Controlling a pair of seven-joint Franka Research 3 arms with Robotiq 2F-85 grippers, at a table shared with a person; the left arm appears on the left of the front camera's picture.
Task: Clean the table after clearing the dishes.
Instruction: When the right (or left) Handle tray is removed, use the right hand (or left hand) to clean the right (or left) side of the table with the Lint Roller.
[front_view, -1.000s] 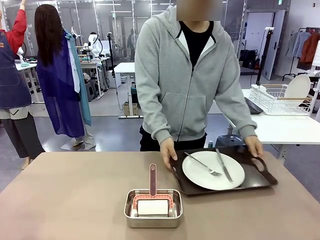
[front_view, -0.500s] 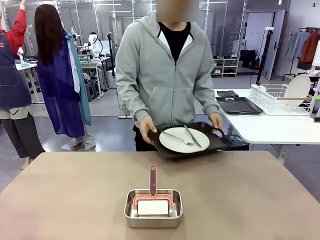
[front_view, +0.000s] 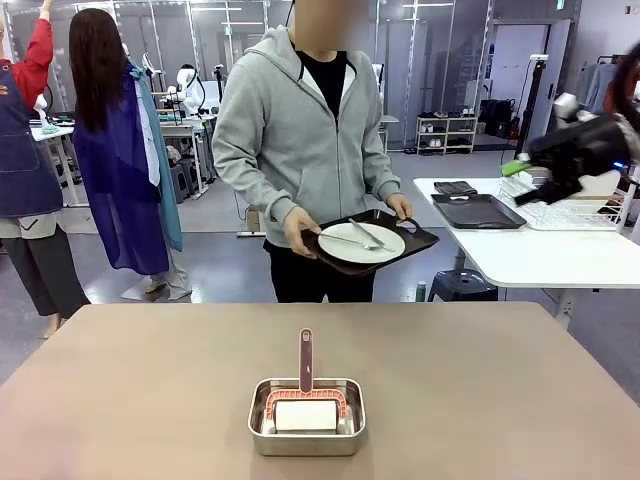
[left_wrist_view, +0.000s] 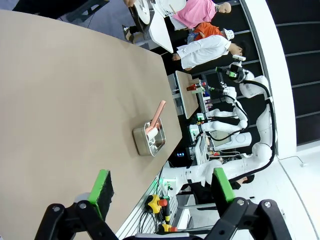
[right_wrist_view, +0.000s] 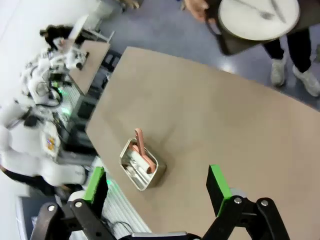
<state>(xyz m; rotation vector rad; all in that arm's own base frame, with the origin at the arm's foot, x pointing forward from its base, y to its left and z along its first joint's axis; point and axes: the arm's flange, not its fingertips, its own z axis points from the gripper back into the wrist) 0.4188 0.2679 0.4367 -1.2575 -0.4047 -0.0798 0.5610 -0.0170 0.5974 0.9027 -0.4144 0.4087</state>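
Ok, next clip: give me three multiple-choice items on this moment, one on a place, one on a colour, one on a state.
1. Where is the tray carrying the plate?
A) lying on the floor
B) on a shelf
C) held up in the person's hands

2. What colour is the handle sticking out of the steel pan?
A) pink
B) blue
C) yellow

3. How is the right gripper?
A) shut on the pan
B) open and empty
C) shut on the tray

Answers:
1 C: both hands grip the tray's ends in front of the person's body.
2 A: it stands out pink past the pan's far rim.
3 B: its green pads stand wide apart with nothing gripped between them.
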